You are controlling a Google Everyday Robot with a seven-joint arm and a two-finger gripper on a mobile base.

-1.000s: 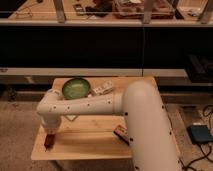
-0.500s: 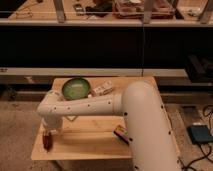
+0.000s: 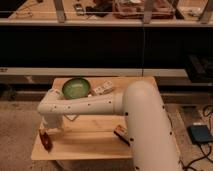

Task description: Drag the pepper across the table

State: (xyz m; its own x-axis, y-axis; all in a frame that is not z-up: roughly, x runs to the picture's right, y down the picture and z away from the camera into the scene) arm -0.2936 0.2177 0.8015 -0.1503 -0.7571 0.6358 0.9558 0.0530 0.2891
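End effector (image 3: 48,131) was low at the front-left corner of the surface (image 3: 90,141), just above the pepper (image 3: 46,141). Couldn't tell if it was open or closed. Pepper lay by the left edge, green bowl (image 3: 76,88) at the back.

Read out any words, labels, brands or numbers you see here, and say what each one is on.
None can be read.
Small white packet beside the round green bowl: dark marks, too blurred to read.
Dark-and-red rectangular box: nothing legible.
White robot arm: dark dots only, no lettering.
Gripper, low by the slim dark red-brown pepper at the light wooden table's front left corner: no readable marking.
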